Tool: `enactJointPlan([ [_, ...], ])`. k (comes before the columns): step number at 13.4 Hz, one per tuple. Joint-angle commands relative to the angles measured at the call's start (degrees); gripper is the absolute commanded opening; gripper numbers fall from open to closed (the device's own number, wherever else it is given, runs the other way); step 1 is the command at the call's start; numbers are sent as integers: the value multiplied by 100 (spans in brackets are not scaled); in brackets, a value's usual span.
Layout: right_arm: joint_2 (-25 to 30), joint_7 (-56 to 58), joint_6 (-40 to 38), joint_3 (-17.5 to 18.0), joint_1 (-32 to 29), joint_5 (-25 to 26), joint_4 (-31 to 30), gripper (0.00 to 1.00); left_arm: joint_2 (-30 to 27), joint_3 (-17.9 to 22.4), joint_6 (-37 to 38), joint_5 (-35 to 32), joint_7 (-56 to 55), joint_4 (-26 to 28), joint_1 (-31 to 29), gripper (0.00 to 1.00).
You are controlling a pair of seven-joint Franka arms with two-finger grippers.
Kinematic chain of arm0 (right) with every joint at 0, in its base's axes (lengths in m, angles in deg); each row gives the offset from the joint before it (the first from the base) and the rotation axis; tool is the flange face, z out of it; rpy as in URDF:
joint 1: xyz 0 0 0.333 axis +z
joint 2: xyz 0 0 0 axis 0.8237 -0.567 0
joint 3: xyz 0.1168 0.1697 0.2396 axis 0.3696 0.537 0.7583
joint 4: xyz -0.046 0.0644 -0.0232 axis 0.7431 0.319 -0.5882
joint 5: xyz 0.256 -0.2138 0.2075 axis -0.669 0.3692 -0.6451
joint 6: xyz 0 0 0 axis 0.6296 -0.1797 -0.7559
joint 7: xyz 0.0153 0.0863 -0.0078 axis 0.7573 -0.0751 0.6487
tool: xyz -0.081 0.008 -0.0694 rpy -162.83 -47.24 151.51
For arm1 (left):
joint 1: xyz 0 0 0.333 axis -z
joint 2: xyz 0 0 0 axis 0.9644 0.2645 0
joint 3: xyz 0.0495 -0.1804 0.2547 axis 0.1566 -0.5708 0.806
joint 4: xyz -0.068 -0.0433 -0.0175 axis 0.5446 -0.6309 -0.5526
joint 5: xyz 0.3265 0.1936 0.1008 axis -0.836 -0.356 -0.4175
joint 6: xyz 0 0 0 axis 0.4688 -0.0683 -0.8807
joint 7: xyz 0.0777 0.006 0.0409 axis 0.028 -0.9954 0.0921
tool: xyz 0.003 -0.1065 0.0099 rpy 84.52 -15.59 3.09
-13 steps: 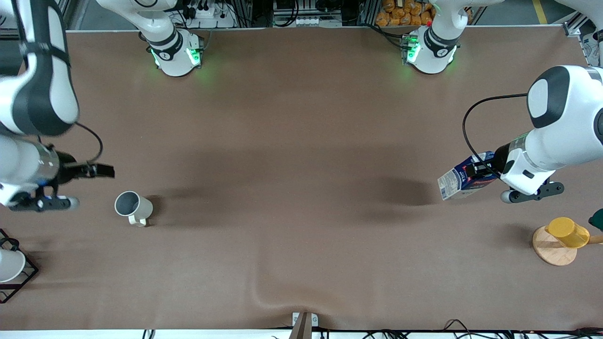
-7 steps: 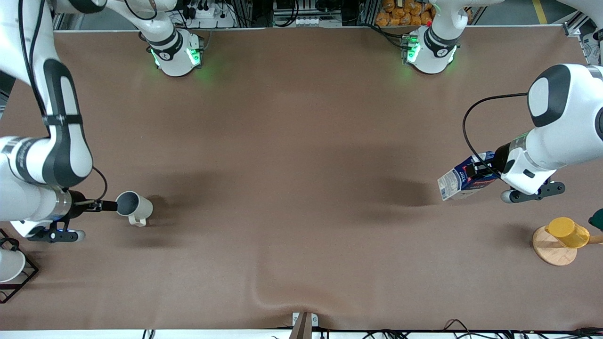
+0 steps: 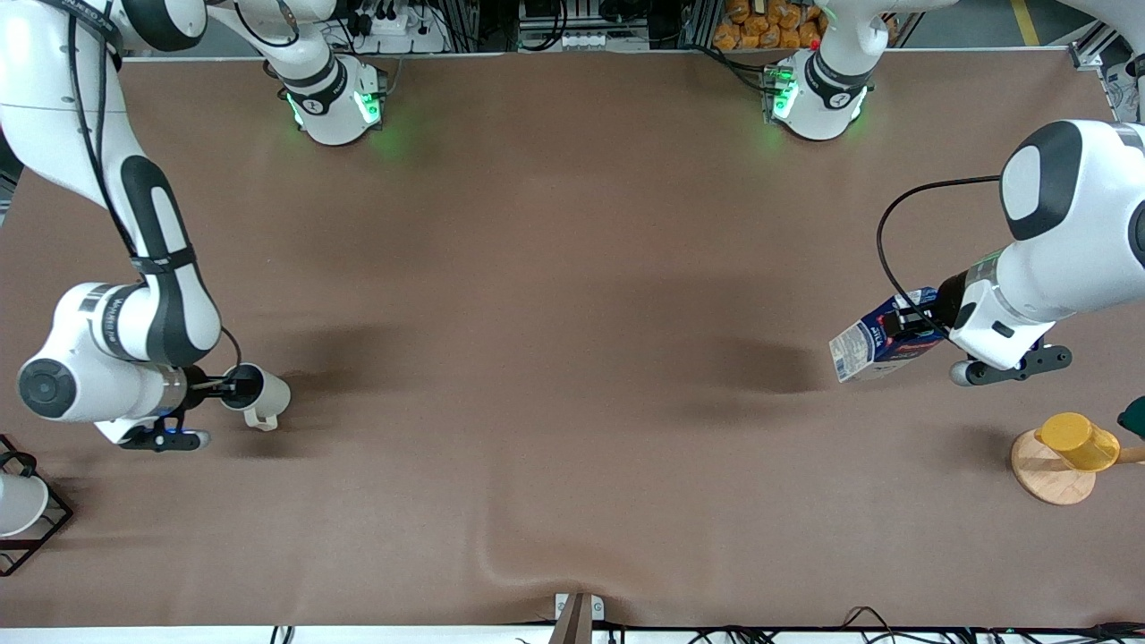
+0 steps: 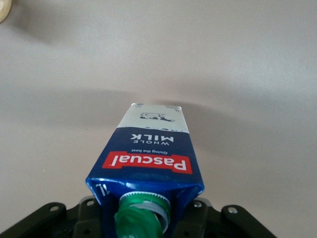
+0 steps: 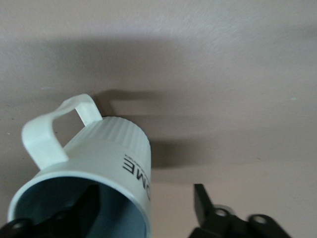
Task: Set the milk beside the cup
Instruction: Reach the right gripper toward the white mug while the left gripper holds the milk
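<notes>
The milk (image 3: 869, 344), a dark blue carton with a red label and green cap, hangs tilted in my left gripper (image 3: 908, 327) over the table at the left arm's end. In the left wrist view the carton (image 4: 148, 158) points away from the gripper (image 4: 146, 218), which is shut on its top. The off-white cup (image 3: 266, 394) stands on the table at the right arm's end. My right gripper (image 3: 234, 386) is open at its rim. In the right wrist view one finger is inside the cup (image 5: 114, 148) and the other outside its wall, the gripper (image 5: 146, 196) straddling it.
A yellow cup (image 3: 1078, 440) lies on a round wooden base (image 3: 1047, 478) near the left arm's end. A white mug in a black wire frame (image 3: 18, 505) sits at the right arm's end. The brown cloth has a wrinkle (image 3: 510, 559) near the front edge.
My right arm has swung down and brought its gripper from beside the cup to the cup's rim, with one finger now inside. The left arm and the milk have not moved.
</notes>
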Motion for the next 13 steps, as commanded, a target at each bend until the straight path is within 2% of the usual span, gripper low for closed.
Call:
enactJointPlan([
  [1, 116, -70, 150, 26, 34, 44, -196, 0, -27, -21, 114, -41, -152, -85, 10, 50],
  [5, 186, -44, 168, 26, 43, 44, -205, 0, -53, -30, 123, -41, -135, -85, 1, 50],
  [8, 510, -9, 133, 61, 52, 35, -56, 0, -53, -30, 114, -24, -152, -85, 10, 50],
  [9, 546, -17, 98, 131, 130, -17, 84, 0, -62, -30, 114, -15, -161, -85, 10, 50],
  [11, 512, -183, 10, 525, 253, -35, 453, 0, -62, -30, 114, -15, -161, -85, 19, 50],
  [13, 372, -1041, 10, 703, 594, -35, 787, 0, -62, -39, 114, -6, -161, -85, 28, 50],
])
